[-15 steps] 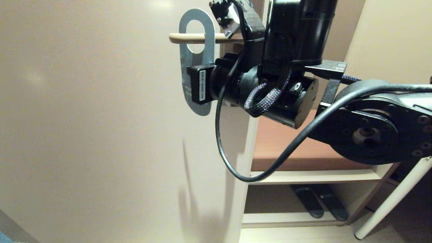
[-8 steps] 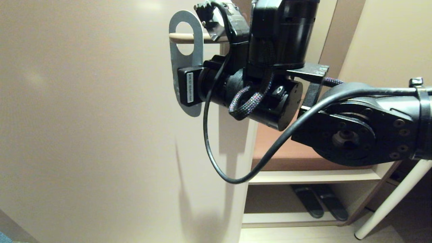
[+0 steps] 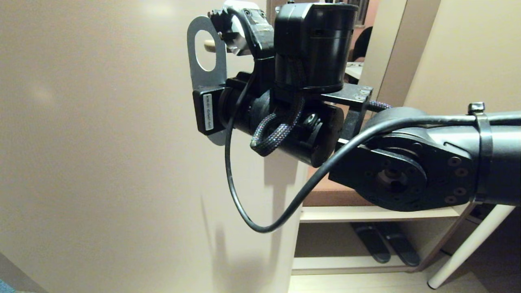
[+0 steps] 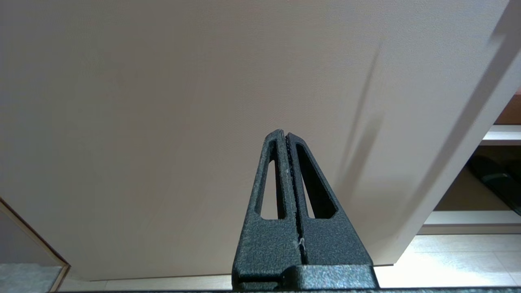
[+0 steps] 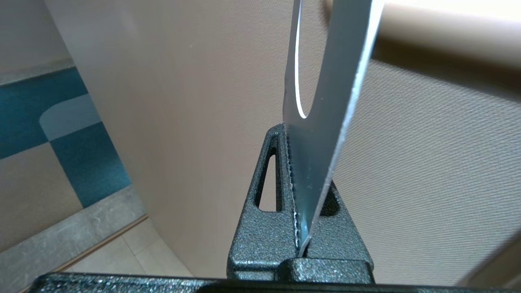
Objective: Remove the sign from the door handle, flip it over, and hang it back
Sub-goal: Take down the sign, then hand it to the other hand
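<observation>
The right gripper (image 5: 299, 191) is clamped on the lower body of the sign (image 3: 205, 79), pinching the card edge-on between its two dark fingers (image 5: 268, 179) below the oval hole — a hold that leaves the hole free, which is what has to pass over the lever. In the head view the sign hangs upright in front of the beige door (image 3: 101, 142), and only the rounded tip of the door handle (image 3: 210, 45) shows through the hole; the rest of the lever is hidden behind the wrist. From this I judge the card to be at the very end of the handle, nearly off it, though whether its rim touches the tip I cannot tell. The right wrist view shows the card standing out from the door face and the cream lever running just beside its upper part. Room for moving lies on the free-end side of the lever, where the door is bare; on the other side are the door's edge, the wooden shelves (image 3: 366, 211) and the arm itself, so turning the card over there looks cramped. The flip will likely need space out from the door, since the card's long edge could scrape the panel. The left gripper (image 4: 287, 140) is closed on nothing, pointing at the lower part of the door — parked, well apart from the work.
</observation>
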`<state>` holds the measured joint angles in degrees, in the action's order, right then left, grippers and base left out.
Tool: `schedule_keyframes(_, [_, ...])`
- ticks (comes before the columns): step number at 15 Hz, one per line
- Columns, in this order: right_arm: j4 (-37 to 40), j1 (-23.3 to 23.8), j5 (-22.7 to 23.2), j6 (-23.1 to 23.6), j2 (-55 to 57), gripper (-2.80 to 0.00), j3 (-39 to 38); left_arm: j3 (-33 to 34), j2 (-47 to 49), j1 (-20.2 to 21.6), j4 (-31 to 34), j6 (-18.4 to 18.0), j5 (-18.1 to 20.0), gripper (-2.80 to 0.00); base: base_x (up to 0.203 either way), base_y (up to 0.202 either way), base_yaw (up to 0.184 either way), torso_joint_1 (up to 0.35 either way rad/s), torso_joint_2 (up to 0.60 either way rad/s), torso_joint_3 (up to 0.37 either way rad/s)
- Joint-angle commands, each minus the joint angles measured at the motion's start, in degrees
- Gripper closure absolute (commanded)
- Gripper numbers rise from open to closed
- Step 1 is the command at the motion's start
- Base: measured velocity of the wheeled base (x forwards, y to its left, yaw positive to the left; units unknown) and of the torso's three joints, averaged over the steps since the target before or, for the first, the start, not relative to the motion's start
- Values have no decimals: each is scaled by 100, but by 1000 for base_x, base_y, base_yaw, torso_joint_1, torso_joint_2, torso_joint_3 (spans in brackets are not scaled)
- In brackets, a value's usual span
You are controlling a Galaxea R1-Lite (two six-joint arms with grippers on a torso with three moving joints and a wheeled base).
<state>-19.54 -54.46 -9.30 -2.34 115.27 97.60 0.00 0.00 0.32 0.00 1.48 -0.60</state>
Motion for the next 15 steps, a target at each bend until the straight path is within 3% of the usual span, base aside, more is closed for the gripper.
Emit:
schedule_keyframes(1, [-6,-63,-76,1,29,0,5,0,0,3,0,2,-2,0,0,0,0,0,0,0])
schedule_keyframes(9, [166,-205,-96,14,-502,0,-160,0,0,3,0,2,-2,0,0,0,0,0,0,0])
schedule_keyframes(15, [172,-90,-107,92,-1228,0,-910,0,0,3,0,2,-2,0,0,0,0,0,0,0])
